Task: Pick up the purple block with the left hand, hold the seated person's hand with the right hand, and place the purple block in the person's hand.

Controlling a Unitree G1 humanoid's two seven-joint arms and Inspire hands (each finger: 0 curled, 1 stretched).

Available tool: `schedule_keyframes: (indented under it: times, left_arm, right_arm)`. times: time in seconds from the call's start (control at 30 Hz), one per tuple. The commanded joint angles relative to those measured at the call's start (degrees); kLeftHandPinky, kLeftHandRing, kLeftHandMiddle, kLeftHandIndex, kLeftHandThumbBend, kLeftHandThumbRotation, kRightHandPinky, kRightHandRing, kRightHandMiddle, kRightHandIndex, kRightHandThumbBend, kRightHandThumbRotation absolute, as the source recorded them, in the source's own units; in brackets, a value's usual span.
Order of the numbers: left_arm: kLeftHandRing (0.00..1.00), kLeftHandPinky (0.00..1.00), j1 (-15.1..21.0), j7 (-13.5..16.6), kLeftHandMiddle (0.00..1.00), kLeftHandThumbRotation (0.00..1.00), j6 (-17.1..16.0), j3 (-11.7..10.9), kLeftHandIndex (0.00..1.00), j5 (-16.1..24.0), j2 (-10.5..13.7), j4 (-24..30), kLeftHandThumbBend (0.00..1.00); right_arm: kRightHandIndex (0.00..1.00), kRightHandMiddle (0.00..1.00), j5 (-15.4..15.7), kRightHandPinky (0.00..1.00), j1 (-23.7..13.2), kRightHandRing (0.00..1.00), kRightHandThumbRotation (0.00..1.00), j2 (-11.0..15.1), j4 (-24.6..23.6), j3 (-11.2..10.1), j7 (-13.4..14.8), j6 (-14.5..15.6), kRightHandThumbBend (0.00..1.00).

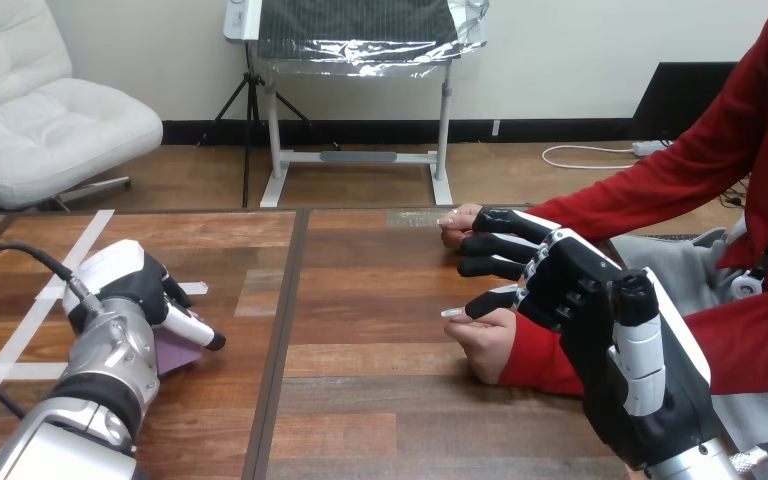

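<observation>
- The left robot hand (pixel 125 290) has its fingers curled round the purple block (pixel 172 352), low on the desk (pixel 380 400).
- The right robot hand (pixel 580 290), fingers straight, lies over the person's nearer hand (pixel 485 345), beside the person's farther hand (pixel 458 225); no clasp is visible.

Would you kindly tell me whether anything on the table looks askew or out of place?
Nothing stands out. The purple block sits on the table under the curled fingers of the left robot hand; the open right robot hand reaches between the person's farther hand and the person's nearer hand.
</observation>
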State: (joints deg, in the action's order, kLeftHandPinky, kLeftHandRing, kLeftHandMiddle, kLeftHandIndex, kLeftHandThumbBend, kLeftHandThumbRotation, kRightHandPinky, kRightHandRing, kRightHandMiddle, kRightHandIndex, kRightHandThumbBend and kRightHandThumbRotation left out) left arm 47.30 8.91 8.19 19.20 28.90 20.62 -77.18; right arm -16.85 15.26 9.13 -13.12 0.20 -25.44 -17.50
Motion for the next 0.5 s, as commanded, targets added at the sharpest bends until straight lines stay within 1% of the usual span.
schedule_keyframes:
  times: [0.0, 0.1, 0.23, 0.47]
  left_arm:
    - [0.41, 0.32, 1.9, 1.1, 0.47, 0.00, -1.3, -0.2, 0.51, 0.2, 1.5, 1.9, 0.67]
    - [0.41, 0.33, 1.8, 1.3, 0.48, 0.00, -1.6, -0.1, 0.51, 0.3, 1.7, 2.0, 0.68]
    - [0.42, 0.34, 1.7, 1.7, 0.48, 0.00, -2.3, -0.4, 0.50, 0.1, 1.8, 2.2, 0.69]
    - [0.44, 0.36, 1.7, 1.8, 0.50, 0.00, -2.7, -0.8, 0.49, -0.2, 1.9, 2.3, 0.70]
  right_arm:
    - [0.77, 0.75, -0.4, 0.57, -3.3, 0.74, 1.00, 0.1, -1.3, -0.2, 0.0, -0.5, 0.86]
    - [0.78, 0.75, -0.6, 0.57, -3.3, 0.74, 1.00, 0.1, -1.3, -0.2, -0.1, -0.4, 0.86]
    - [0.78, 0.75, -0.6, 0.57, -3.4, 0.74, 1.00, 0.2, -1.1, -0.3, -0.3, -0.6, 0.86]
    - [0.78, 0.75, -0.6, 0.57, -3.4, 0.74, 1.00, 0.2, -1.1, -0.3, -0.2, -0.4, 0.86]
